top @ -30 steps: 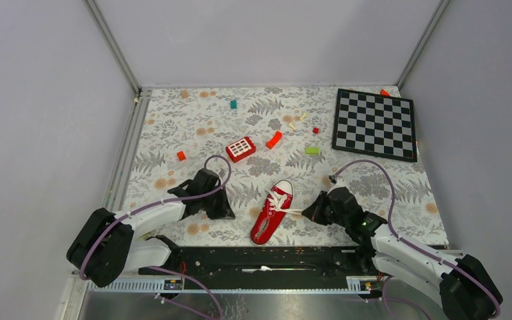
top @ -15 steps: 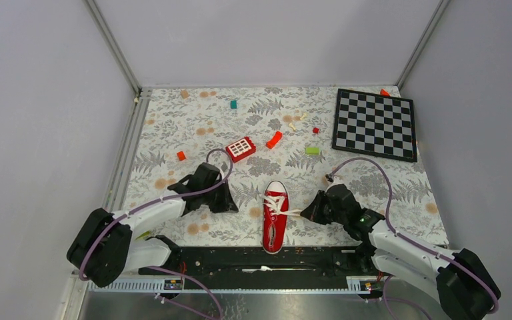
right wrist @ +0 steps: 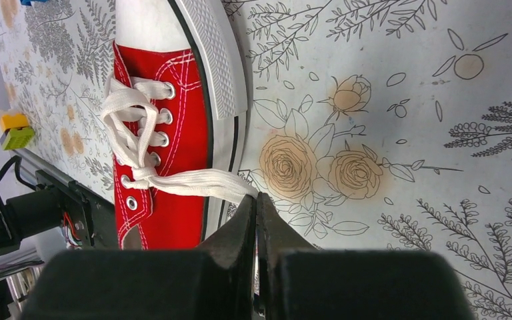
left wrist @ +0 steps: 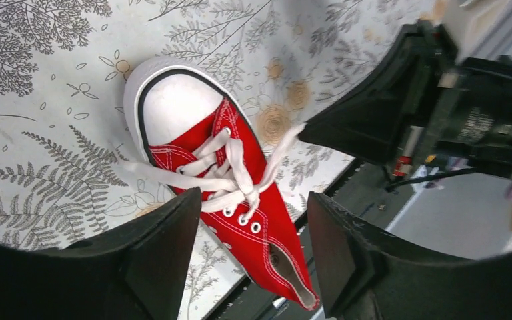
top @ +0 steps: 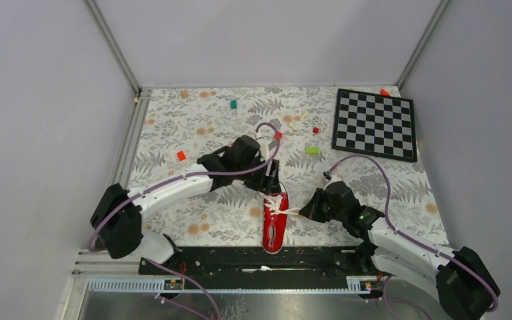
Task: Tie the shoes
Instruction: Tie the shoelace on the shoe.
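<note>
While right gripper (right wrist: 257, 203) pinches a white lace (right wrist: 193, 183) beside the sneaker (top: 275, 220), left gripper (top: 271, 181) hangs parted, empty, above its toe

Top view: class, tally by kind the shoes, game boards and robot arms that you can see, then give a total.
red sneaker: 1
checkerboard: 1
robot arms: 2 (left arm, right arm)
Total: 4
</note>
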Controlling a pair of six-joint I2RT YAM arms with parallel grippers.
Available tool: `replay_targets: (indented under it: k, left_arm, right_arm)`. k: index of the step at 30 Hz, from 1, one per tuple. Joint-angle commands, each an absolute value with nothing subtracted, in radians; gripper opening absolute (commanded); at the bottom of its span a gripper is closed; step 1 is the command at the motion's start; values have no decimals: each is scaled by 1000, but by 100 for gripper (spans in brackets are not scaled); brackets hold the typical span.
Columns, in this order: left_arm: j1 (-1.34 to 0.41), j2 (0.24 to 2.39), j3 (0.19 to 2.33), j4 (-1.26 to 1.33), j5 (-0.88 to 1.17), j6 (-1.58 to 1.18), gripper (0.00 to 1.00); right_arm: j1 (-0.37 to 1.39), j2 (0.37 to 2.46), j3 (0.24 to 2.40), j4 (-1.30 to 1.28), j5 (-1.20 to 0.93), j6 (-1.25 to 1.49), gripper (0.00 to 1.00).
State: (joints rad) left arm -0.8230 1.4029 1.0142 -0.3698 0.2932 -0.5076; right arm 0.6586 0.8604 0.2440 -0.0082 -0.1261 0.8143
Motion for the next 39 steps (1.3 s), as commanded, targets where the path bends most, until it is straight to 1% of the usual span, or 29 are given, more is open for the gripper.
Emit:
replay_targets:
  k: [1,5,10,16,19,25,28,30,31,33,36,38,39]
  left_arm:
    - [-886,1513,1137,-484,159,-439,66]
    - [-927,1585,1197,-516,73,-491,66]
    - [-997,1681,1305,-601,-90,-534,67]
    - [-1032,1763,1368,-635,-179,-549,66]
    - [-1033,1788,1382,-636,-195,-545,63]
    - [-1035,1824,1417,-647,-206,-539,54]
    - [-1035,1836,1428,-648,-178,-529,44]
    - [-1034,1841,1428,-647,-159,-529,35]
    - [-1035,1840,1426,-647,-154,-530,33]
    - [-1035,1833,1415,-648,-149,-533,34]
    - [-1035,1815,1406,-663,-162,-543,47]
    - [-1034,1811,1405,-679,-162,-542,50]
    - [-1034,1811,1406,-684,-155,-542,50]
  right_arm:
    - [649,871,283,-10,-156,794,0]
    - [650,876,282,28,-162,794,0]
    - [650,880,276,41,-166,800,0]
    - [650,878,272,44,-173,804,0]
    - [650,874,269,44,-174,805,0]
    - [650,866,260,48,-174,816,0]
    - [650,863,259,45,-170,817,0]
    - [650,861,260,43,-169,817,0]
    - [650,862,261,40,-168,817,0]
    - [650,863,261,40,-165,817,0]
    - [650,867,262,44,-168,818,0]
    - [650,871,262,46,-169,817,0]
    - [650,873,262,47,-170,816,0]
